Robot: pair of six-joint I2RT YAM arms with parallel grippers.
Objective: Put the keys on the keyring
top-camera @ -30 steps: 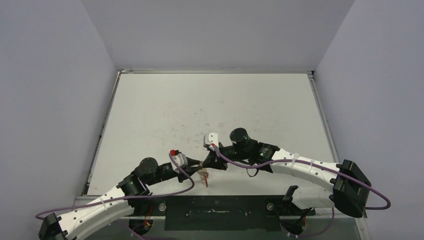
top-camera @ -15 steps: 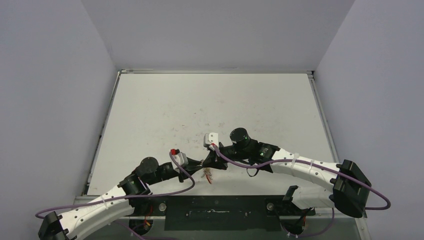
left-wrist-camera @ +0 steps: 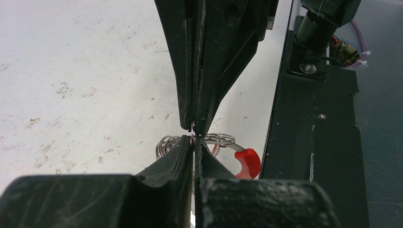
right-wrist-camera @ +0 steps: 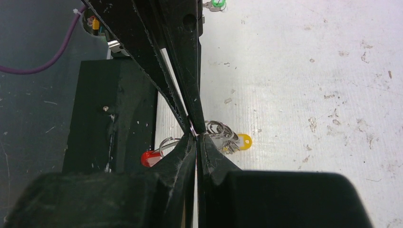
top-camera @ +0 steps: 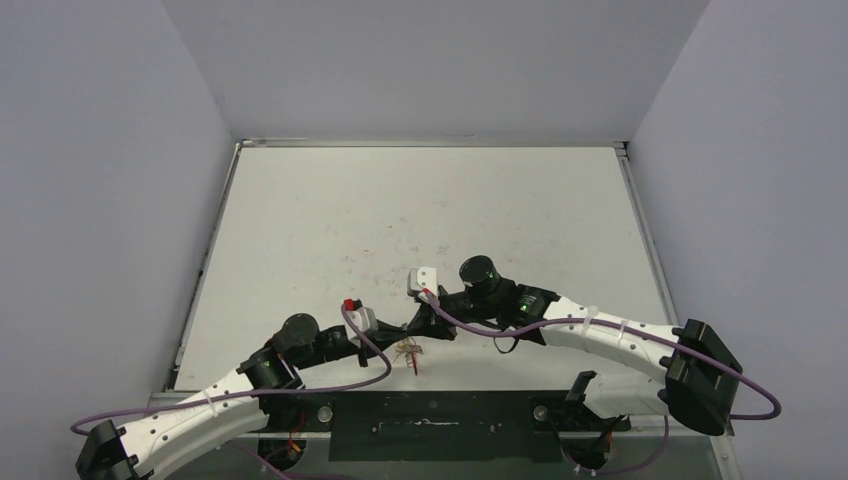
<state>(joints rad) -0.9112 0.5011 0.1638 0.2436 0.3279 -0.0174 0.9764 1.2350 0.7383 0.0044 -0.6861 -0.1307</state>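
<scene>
Left wrist view: left gripper (left-wrist-camera: 194,142) clamped shut on thin silvery metal wire keyring (left-wrist-camera: 219,138)
Right gripper (left-wrist-camera: 194,127): pinched onto keyring, touching left tips

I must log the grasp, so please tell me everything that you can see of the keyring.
The keyring is a thin silvery wire ring, seemingly metal, with coiled turns and a red plastic piece on its rim. It is near the front edge of the table. The left gripper and the right gripper, both shut, pinch its wire tip to tip. A yellow tag shows beside it.
</scene>
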